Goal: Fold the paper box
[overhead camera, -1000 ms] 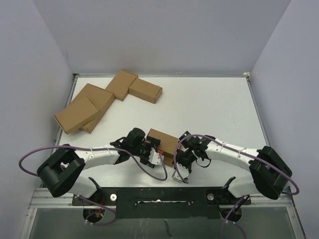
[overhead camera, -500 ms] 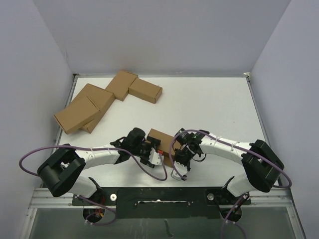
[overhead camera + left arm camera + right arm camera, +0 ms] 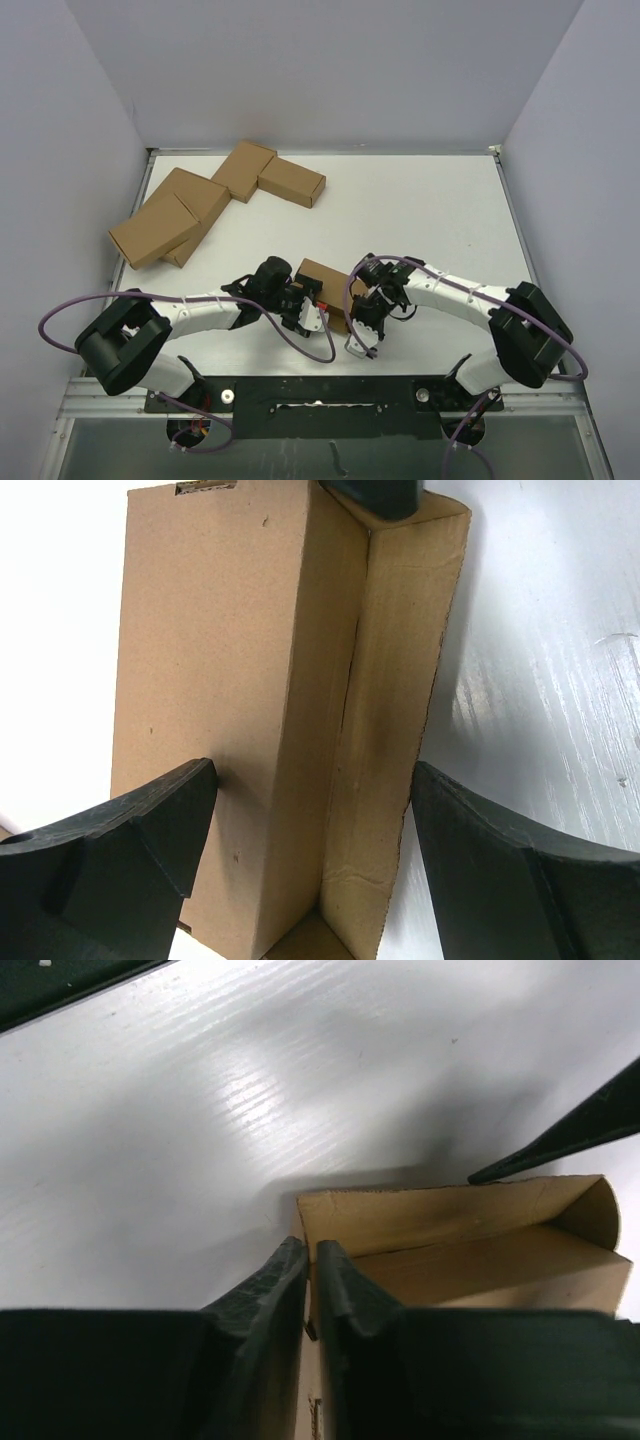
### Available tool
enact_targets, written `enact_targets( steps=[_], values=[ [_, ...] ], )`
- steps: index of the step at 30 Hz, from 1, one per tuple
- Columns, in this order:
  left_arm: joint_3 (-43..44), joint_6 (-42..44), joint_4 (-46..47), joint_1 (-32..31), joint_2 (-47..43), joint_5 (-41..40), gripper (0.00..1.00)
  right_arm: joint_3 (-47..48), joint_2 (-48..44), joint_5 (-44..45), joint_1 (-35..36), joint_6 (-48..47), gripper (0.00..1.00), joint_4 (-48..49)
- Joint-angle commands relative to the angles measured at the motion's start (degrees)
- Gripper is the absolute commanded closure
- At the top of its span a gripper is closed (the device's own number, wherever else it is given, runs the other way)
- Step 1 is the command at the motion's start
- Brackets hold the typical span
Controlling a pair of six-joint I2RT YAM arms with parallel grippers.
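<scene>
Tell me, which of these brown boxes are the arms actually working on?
The paper box nearest the arms' bases, held between the left gripper and right gripper. The other four cartons sit clustered at the far-left corner, untouched.

white arms (image 3: 200, 311), black joints (image 3: 120, 345), purple cables (image 3: 70, 303)

The small brown paper box (image 3: 240, 680) is plain matt cardboard, faintly fibrous, with raw cut edges along its flaps. The white table (image 3: 200, 1090) under it has a soft sheen and a fine streaked grain. The left gripper (image 3: 312, 775) has smooth, matt black plastic fingers (image 3: 500, 870). The right gripper (image 3: 310, 1250) shows rougher, ridged black pads (image 3: 262, 1295). The four brown cartons (image 3: 200, 200) at the back are matt cardboard too, and the white arm casing (image 3: 455, 298) looks like smooth plastic.
</scene>
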Motion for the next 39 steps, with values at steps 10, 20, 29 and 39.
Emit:
enact_targets(
  steps=[10, 20, 29, 39],
  values=[
    [1.4, -0.9, -3.7, 0.0, 1.8, 2.7, 0.25, 2.4, -10.9, -11.7, -7.6, 1.2, 0.63, -4.2],
    [3.4, -3.2, -4.8, -0.3, 2.1, 2.3, 0.29, 4.1, -7.0, -35.1, -34.0, 28.9, 0.40, 3.4],
    [5.4, -4.8, -6.9, -0.7, 2.2, 1.9, 0.37, 4.8, -3.7, -33.1, -35.4, 41.7, 0.30, 7.0],
    [6.9, -5.9, -7.8, -0.8, 3.2, 2.1, 0.53, 6.9, 1.6, -29.6, -35.7, 56.4, 0.31, 12.1]
  ],
)
